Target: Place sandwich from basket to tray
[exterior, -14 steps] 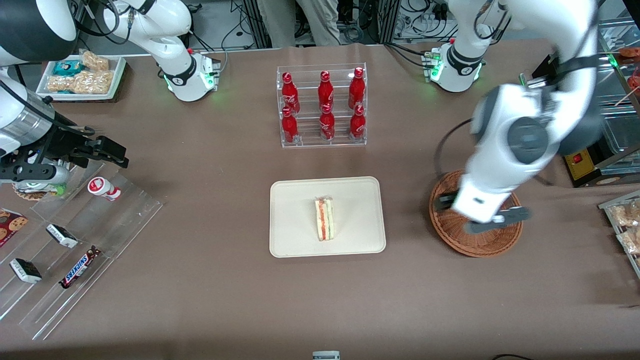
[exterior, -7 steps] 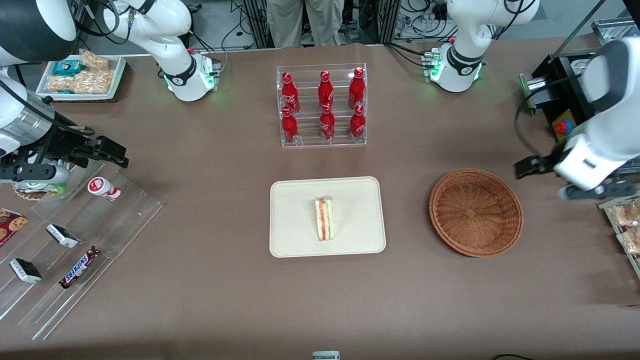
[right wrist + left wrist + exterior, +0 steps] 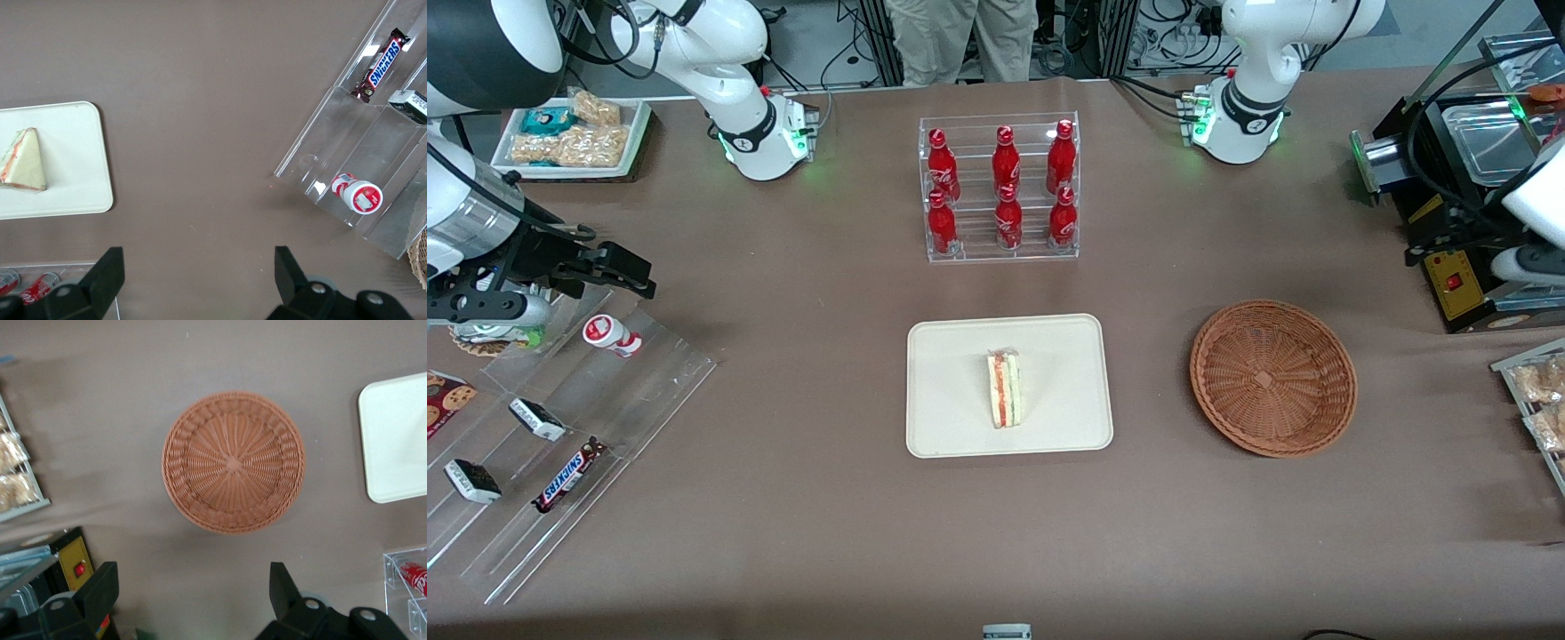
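Observation:
The sandwich (image 3: 1003, 389) lies flat near the middle of the cream tray (image 3: 951, 356), its orange-red stripe showing; the right wrist view also shows the sandwich (image 3: 23, 162) on the tray (image 3: 73, 167). The wicker basket (image 3: 1272, 378) beside the tray holds nothing, and it shows empty (image 3: 233, 461) in the left wrist view, with a tray corner (image 3: 393, 433) at the side. My left gripper (image 3: 1489, 260) hangs open and empty at the working arm's end of the table, over the black box, well clear of the basket. Its fingers (image 3: 193, 577) are spread wide.
A clear rack of red bottles (image 3: 1000, 191) stands farther from the front camera than the tray. A black box with a yellow panel (image 3: 1454, 284) sits under my gripper. Bagged snacks (image 3: 1538, 391) lie in a rack near it. Acrylic snack shelves (image 3: 560, 427) stand toward the parked arm's end.
My left gripper has swung from above the basket out toward the working arm's end of the table, uncovering the empty basket. The sandwich and tray have not moved.

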Robot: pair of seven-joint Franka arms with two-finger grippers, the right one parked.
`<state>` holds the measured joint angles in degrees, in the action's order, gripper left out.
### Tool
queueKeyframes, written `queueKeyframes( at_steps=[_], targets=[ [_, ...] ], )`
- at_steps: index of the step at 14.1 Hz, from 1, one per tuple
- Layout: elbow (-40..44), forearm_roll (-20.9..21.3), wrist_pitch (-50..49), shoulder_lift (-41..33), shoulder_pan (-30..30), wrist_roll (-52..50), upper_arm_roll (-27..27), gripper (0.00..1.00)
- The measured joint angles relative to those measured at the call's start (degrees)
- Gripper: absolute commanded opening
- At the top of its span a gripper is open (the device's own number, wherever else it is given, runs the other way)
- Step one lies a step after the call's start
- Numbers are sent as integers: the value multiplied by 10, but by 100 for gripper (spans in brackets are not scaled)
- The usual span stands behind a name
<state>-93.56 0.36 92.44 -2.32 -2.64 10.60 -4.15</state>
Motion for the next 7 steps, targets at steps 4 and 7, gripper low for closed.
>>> queueKeyframes(
  at_steps=[4,7],
  targets=[
    [60,0,-1,31,0,2,0,100],
    [71,0,-29,40,0,2,0,100]
  ],
)
